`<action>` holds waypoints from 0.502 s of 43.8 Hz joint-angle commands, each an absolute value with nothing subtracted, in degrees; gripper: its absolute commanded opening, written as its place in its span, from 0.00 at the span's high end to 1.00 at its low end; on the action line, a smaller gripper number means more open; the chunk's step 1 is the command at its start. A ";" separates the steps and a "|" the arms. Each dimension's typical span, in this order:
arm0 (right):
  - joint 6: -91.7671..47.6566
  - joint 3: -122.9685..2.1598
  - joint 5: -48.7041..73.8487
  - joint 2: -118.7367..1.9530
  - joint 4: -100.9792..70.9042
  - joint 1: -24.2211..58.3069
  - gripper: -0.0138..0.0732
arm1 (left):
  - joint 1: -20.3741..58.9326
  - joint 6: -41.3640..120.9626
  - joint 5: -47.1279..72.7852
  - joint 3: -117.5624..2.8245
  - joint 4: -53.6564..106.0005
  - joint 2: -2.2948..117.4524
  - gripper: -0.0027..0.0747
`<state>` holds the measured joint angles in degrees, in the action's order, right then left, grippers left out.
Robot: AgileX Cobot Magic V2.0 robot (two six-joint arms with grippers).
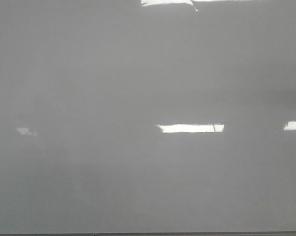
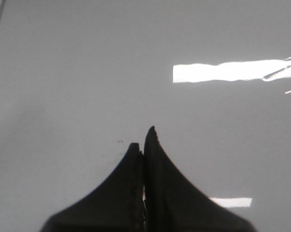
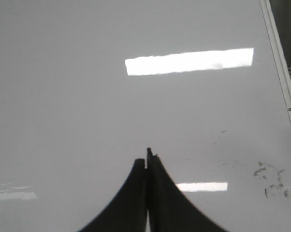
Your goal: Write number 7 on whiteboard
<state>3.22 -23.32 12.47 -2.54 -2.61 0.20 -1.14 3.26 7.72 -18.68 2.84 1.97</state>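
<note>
Glossy grey-white whiteboard (image 1: 138, 83) fills the front view, bare of any drawn stroke, neither arm in sight there.

Bright rectangular light reflections (image 1: 191, 128) lie across the board's middle and top, and a thin dark edge runs along its bottom. Seen from its wrist camera, the left gripper (image 2: 144, 145) hangs over the board with its dark fingers pressed together, nothing between them. The right gripper (image 3: 146, 162) is likewise closed and empty, near faint dark smudges (image 3: 270, 180) beside the board's metal frame (image 3: 281, 77). No number 7 shows on the board in any view.
</note>
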 commanded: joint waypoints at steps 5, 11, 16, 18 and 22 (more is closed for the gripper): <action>2.50 -33.34 16.64 -11.47 -2.08 0.29 0.92 | -0.77 3.33 12.02 -28.87 3.17 9.90 0.99; 2.50 -37.40 22.14 -17.79 -2.08 0.29 0.92 | -0.77 3.33 18.53 -33.37 3.27 15.57 0.99; 2.50 -38.06 25.65 -22.81 -2.08 0.29 0.92 | -0.77 3.33 19.95 -33.80 3.27 19.44 0.99; 2.50 -38.06 27.15 -24.51 -2.08 0.29 0.92 | -0.77 3.33 20.09 -33.69 3.27 20.76 0.99; 2.50 -38.06 28.22 -27.60 -2.08 0.29 0.92 | -0.77 3.33 21.14 -33.69 3.27 23.02 0.99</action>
<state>3.22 -36.06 30.64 -24.46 -2.61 0.20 -1.14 3.26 24.13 -31.69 2.84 20.63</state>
